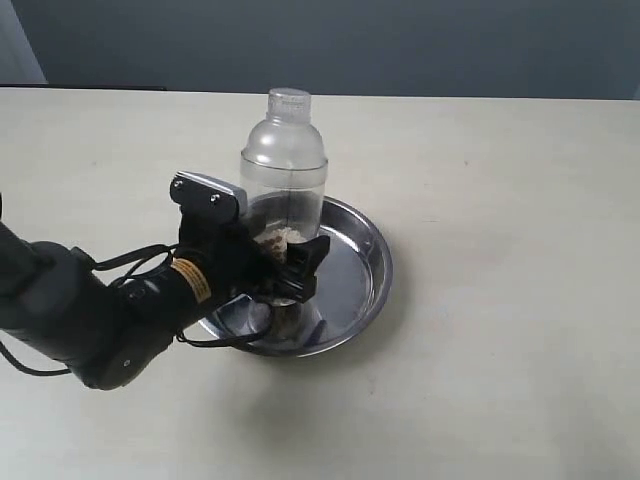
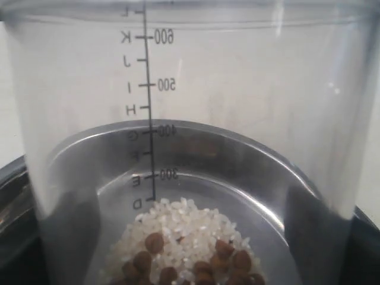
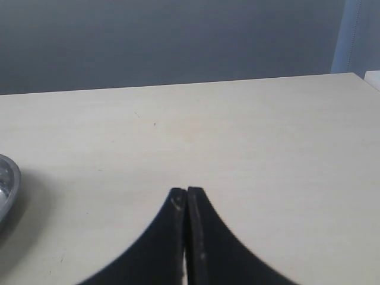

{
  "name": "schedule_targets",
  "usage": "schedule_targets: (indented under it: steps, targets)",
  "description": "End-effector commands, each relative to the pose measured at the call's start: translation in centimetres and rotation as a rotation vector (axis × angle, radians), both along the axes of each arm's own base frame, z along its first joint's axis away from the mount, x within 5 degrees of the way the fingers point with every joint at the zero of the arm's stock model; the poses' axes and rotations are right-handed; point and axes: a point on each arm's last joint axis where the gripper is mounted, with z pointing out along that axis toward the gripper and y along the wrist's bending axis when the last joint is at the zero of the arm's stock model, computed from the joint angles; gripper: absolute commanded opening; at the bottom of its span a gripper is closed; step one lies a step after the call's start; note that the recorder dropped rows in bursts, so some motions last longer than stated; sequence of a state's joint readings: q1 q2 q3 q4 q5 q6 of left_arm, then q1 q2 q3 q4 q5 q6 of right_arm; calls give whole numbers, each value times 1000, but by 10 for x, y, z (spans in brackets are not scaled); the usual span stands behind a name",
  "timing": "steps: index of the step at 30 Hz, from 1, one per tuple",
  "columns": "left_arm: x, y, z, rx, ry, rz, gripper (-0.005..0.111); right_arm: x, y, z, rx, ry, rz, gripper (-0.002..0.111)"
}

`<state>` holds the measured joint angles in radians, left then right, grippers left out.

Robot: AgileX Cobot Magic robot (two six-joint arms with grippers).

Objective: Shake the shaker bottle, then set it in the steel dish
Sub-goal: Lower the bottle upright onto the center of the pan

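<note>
- Near centre of exterior view: left gripper (image 1: 287, 262) closed on lower body of the shaker bottle (image 1: 285, 165), one finger each side, both apparently against the wall.
- Centre: bottle upright, long axis vertical, cap at top, foot inside the steel dish (image 1: 372, 262), left of dish centre. Whether the base sits on the dish floor is hidden by the fingers.
- Key relation: bottle straight ahead of the left gripper, between its fingers, already over the dish. Likely next: keep hold and carry the bottle farther back and right over the dish, no tilt.
- Left wrist view: measuring marks (image 2: 151, 119), white grains (image 2: 172, 217) and brown pellets (image 2: 178, 261) settled at the bottom.
- Right wrist view only: right gripper (image 3: 186, 193) fully closed, empty, over bare table (image 3: 237, 130), dish rim at left edge. Absent from exterior view, so the farther arm.
</note>
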<state>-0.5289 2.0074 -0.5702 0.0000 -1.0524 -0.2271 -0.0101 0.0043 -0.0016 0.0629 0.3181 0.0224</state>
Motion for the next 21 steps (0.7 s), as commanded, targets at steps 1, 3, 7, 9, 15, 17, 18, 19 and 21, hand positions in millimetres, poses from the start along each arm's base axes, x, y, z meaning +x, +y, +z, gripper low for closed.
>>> schedule_targets:
  steps: [1,3,7,9,15,17,18,19,21]
  targets:
    - [3,-1,7,-24,-48,0,0,0,0,1,-3,-14,1,-1]
    - [3,-1,7,-24,-48,0,0,0,0,1,-3,-14,1,-1]
    - [8,-4,10,-35,-67,0,0,0,0,1,-3,-14,1,-1]
    - [14,-7,14,-43,-74,12,0,0,0,1,-3,-14,1,-1]
    - [32,-17,13,9,-30,0,0,0,0,1,-3,-14,1,-1]
    - [34,-19,12,5,-41,-6,0,0,0,1,-3,-14,1,-1]
    - [34,-19,10,8,-35,-6,0,0,0,1,-3,-14,1,-1]
    - [34,-20,7,11,-31,-6,0,0,0,1,-3,-14,1,-1]
    - [34,-20,4,11,-30,-6,0,0,0,1,-3,-14,1,-1]
